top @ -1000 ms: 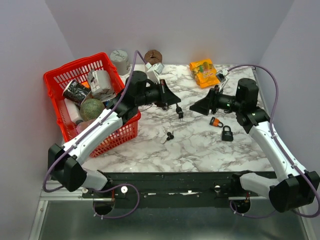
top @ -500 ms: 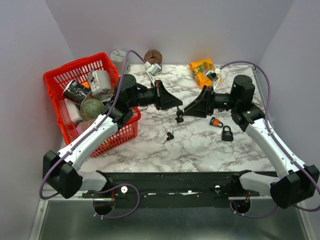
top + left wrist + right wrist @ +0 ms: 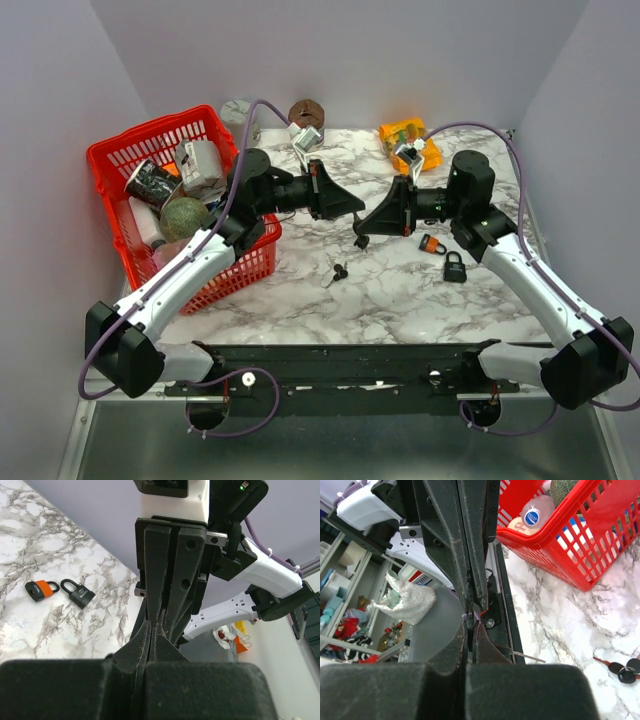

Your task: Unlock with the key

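Note:
My two grippers meet tip to tip above the middle of the marble table (image 3: 400, 300). The left gripper (image 3: 357, 211) (image 3: 152, 627) is shut on a small black key (image 3: 360, 240), part of which dangles below the tips. Facing it, the right gripper (image 3: 366, 222) (image 3: 472, 626) is shut on the same key (image 3: 472, 620), a thin dark piece between its tips. An orange padlock (image 3: 432, 243) (image 3: 39, 590) and a black padlock (image 3: 454, 268) (image 3: 77, 593) lie on the table under the right arm.
A second bunch of keys (image 3: 337, 272) (image 3: 625, 669) lies on the marble near the centre. A red basket (image 3: 115, 160) full of items stands at the left. An orange snack pack (image 3: 388, 133), a brown roll (image 3: 305, 110) and a grey can (image 3: 238, 110) sit along the back.
The right gripper moved left to the left gripper's tip and shut on the key. The left arm shifted slightly, still shut.

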You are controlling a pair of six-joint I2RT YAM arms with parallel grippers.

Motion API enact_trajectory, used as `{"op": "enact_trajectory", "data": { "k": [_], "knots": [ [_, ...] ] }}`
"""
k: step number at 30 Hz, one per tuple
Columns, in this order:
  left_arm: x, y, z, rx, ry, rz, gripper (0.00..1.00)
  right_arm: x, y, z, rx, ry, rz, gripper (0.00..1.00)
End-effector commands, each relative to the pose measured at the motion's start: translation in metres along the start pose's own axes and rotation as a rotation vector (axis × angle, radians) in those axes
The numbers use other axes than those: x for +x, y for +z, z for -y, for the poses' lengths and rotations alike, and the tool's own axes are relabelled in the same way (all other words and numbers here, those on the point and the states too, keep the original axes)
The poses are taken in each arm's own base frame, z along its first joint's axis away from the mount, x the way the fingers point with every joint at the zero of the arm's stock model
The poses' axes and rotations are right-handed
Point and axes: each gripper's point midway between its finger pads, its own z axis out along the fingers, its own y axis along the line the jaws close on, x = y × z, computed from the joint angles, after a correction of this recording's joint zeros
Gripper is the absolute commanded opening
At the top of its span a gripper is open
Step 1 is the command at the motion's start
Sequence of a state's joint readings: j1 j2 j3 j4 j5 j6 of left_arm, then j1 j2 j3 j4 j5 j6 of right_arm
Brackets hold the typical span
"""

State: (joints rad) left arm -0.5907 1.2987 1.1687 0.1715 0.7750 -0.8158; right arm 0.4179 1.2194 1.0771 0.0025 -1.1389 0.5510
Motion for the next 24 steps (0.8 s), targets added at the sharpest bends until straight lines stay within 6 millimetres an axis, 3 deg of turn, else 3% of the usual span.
{"op": "enact_trajectory", "data": {
  "k": [1, 3, 4, 5, 6, 7, 8, 9, 11, 12, 13, 14, 15, 16, 18, 19, 20, 22, 23, 24],
  "knots": [
    [-0.005, -0.003, 0.001, -0.011, 0.032, 0.015, 0.0, -0.006, 0.003, -0.001, -0.012, -0.017, 0.018, 0.01],
    [-0.011, -0.002, -0.001, -0.047, 0.061, 0.024, 0.0, -0.008, 0.003, 0.003, 0.012, -0.013, 0.032, 0.01],
    [-0.01, -0.003, -0.017, -0.135, 0.039, 0.024, 0.03, -0.011, 0.003, 0.011, 0.06, -0.001, 0.058, 0.01],
    [-0.012, -0.005, -0.027, -0.191, 0.059, 0.027, 0.3, -0.012, 0.002, 0.016, 0.095, 0.004, 0.075, 0.01],
    [-0.021, -0.007, -0.027, -0.231, 0.078, 0.042, 0.45, -0.013, 0.0, 0.025, 0.138, 0.013, 0.094, 0.01],
    [-0.019, -0.013, -0.049, -0.349, 0.052, 0.04, 0.61, -0.015, -0.003, 0.036, 0.195, 0.026, 0.124, 0.01],
    [-0.02, -0.015, -0.054, -0.395, 0.055, 0.038, 0.87, -0.019, -0.013, 0.047, 0.235, 0.041, 0.151, 0.01],
    [-0.03, -0.017, -0.054, -0.425, 0.092, 0.048, 0.99, -0.017, -0.019, 0.057, 0.265, 0.073, 0.166, 0.01],
    [-0.03, -0.021, -0.07, -0.523, 0.087, 0.033, 0.99, -0.026, -0.042, 0.078, 0.353, 0.099, 0.229, 0.01],
    [-0.035, -0.018, -0.064, -0.535, 0.099, 0.038, 0.99, -0.03, -0.051, 0.08, 0.377, 0.099, 0.254, 0.01],
    [-0.028, -0.016, -0.074, -0.575, 0.083, 0.007, 0.99, -0.035, -0.061, 0.085, 0.415, 0.097, 0.285, 0.01],
    [-0.029, -0.014, -0.08, -0.617, 0.086, 0.009, 0.99, -0.039, -0.08, 0.095, 0.472, 0.121, 0.318, 0.01],
    [-0.028, -0.005, -0.071, -0.609, 0.096, -0.002, 0.99, -0.042, -0.091, 0.097, 0.502, 0.117, 0.34, 0.01],
    [-0.019, 0.003, -0.081, -0.633, 0.083, -0.033, 0.99, -0.047, -0.102, 0.095, 0.535, 0.115, 0.365, 0.01],
    [-0.012, 0.017, -0.08, -0.621, 0.076, -0.052, 0.99, -0.06, -0.135, 0.105, 0.652, 0.12, 0.455, 0.01],
    [-0.002, 0.03, -0.084, -0.61, 0.061, -0.076, 0.99, -0.069, -0.149, 0.098, 0.693, 0.106, 0.494, 0.01],
    [0.004, 0.037, -0.087, -0.61, 0.022, -0.081, 0.99, -0.078, -0.172, 0.104, 0.782, 0.109, 0.56, 0.01],
    [0.013, 0.054, -0.096, -0.611, -0.023, -0.1, 0.99, -0.09, -0.193, 0.099, 0.875, 0.089, 0.613, 0.01],
    [0.019, 0.063, -0.1, -0.626, -0.086, -0.098, 0.99, -0.111, -0.207, 0.086, 0.931, 0.031, 0.666, 0.01],
    [0.016, 0.071, -0.099, -0.632, -0.115, -0.085, 0.99, -0.118, -0.212, 0.08, 0.959, -0.014, 0.668, 0.01]
  ]
}}
